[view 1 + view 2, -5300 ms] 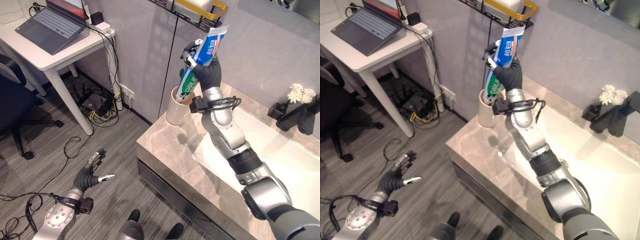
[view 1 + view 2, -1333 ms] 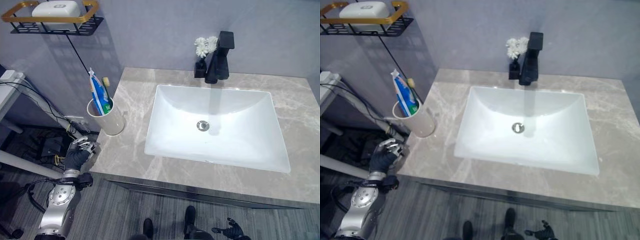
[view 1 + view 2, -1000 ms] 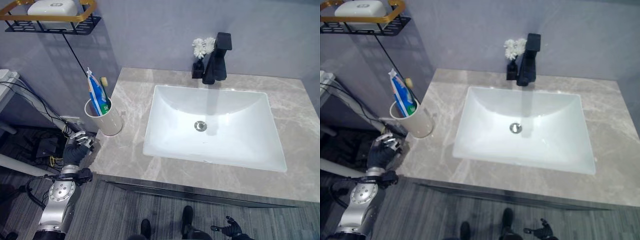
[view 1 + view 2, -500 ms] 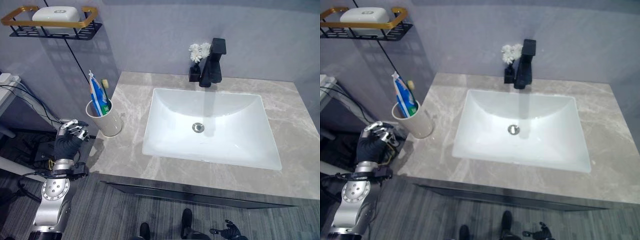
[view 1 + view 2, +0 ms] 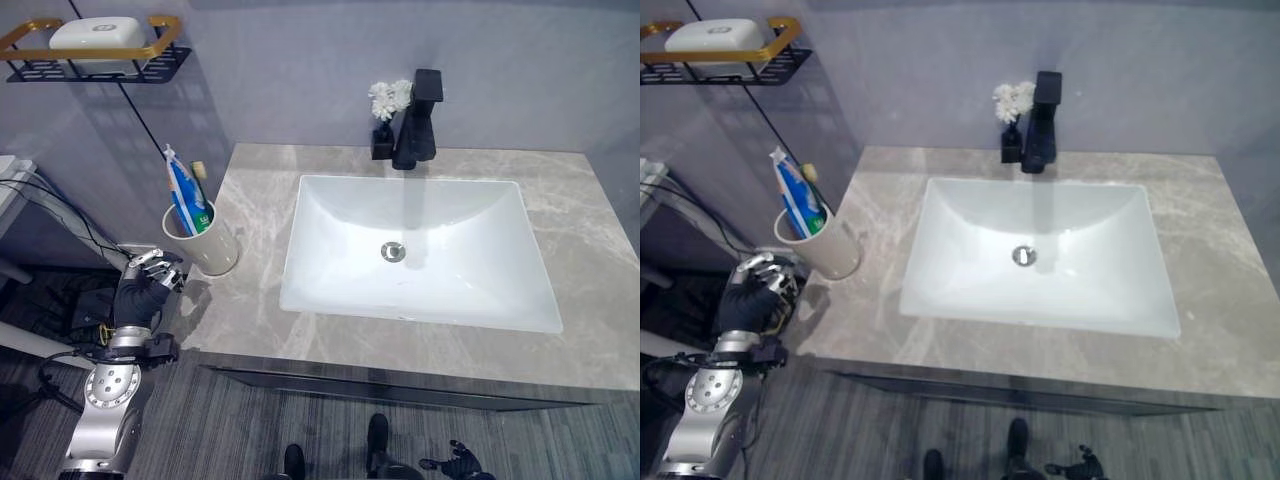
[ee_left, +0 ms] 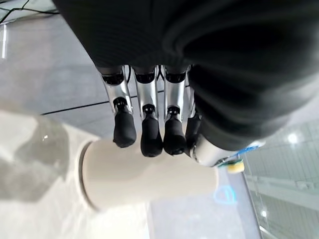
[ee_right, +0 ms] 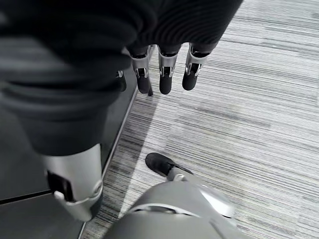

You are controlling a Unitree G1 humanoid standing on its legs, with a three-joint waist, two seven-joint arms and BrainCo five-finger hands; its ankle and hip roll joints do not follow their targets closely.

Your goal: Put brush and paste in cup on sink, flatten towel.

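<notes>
Fingers (image 6: 144, 130) of our left hand (image 5: 141, 291) are curled and nearly closed, their dark tips close to the side of the cream round cup (image 5: 205, 246); we cannot tell whether they touch it, and they are not curled round it. We judge the hand is held beside the cup either to steady it or simply because it is waiting there, since nothing is in its grasp. Our right hand (image 7: 162, 64) hangs low over the grey striped floor (image 7: 249, 114), its fingers straight and loose, holding nothing.

Outward from the left hand, the cup stands upright on the grey marbled table (image 5: 250, 290) at its left end, near the front edge and well apart from the white rectangular basin (image 5: 420, 250). In the cup we see the blue-and-white toothpaste tube (image 5: 183, 198) and the toothbrush with a pale head (image 5: 199, 178), both leaning out over the rim towards the wall. So the brush-and-paste part of the task looks done to us.

Behind the basin stand the black angular tap (image 5: 420, 118) and, just beside it, a small dark vase of white flowers (image 5: 384, 103). On the wall to the left hangs a black wire shelf with a gold rail (image 5: 95, 50), carrying a white soap dish.

The towel part is not yet done, as far as we can judge.
</notes>
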